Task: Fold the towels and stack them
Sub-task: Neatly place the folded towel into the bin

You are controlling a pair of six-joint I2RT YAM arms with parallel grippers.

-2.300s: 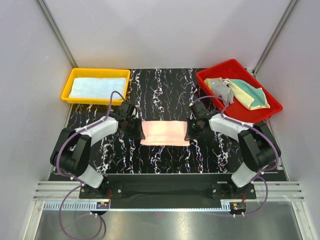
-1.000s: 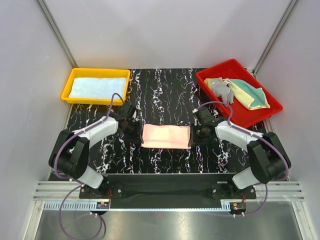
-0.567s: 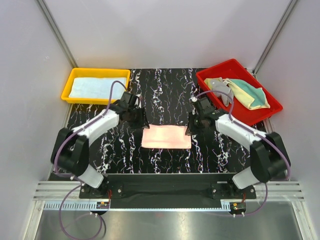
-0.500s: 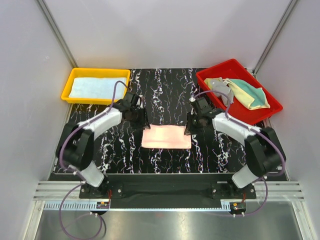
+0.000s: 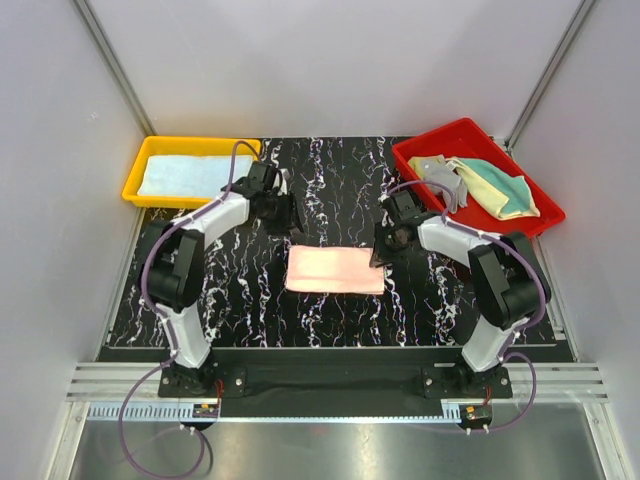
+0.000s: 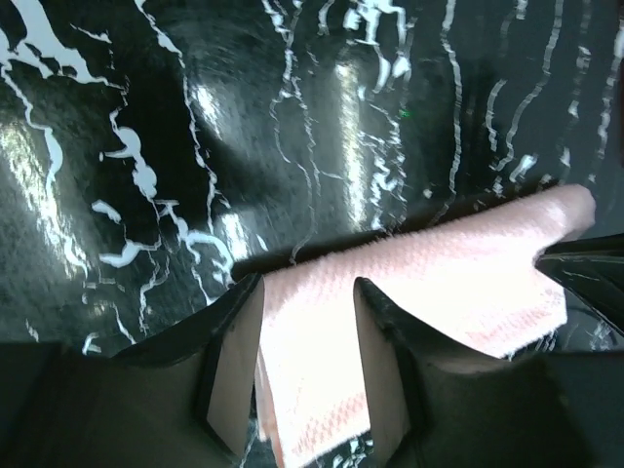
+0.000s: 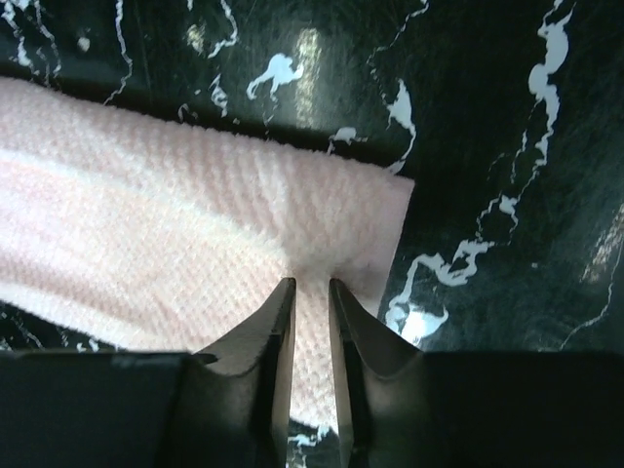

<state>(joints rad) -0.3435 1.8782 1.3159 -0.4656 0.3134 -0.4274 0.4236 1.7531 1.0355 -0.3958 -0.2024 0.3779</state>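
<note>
Top external view puts the pink towel (image 5: pixel 335 270) nearest, lying flat as a folded oblong on the middle of the black marbled counter (image 5: pixel 330 180), well apart from both trays. The right hand (image 5: pixel 384 247) sits at its far right corner. In the right wrist view its fingers are nearly together with a small gap between them over the cloth, and they are opening, so I judge that it does not pinch the pink towel. The left hand (image 5: pixel 287 212) hangs just beyond the far left corner without touching it. The left wrist view shows its fingers apart with nothing held, the towel lying below them. Farther away, the yellow tray (image 5: pixel 133 178) on the left holds a folded light blue towel (image 5: pixel 190 175), and the red tray (image 5: pixel 415 152) on the right holds the loose towels (image 5: pixel 480 185), grey, yellow and teal. The risk I see is that no corner is gripped: if the right hand lifts or pulls now, the towel may stay behind. The left hand, on closing, may catch only the upper layer.
</note>
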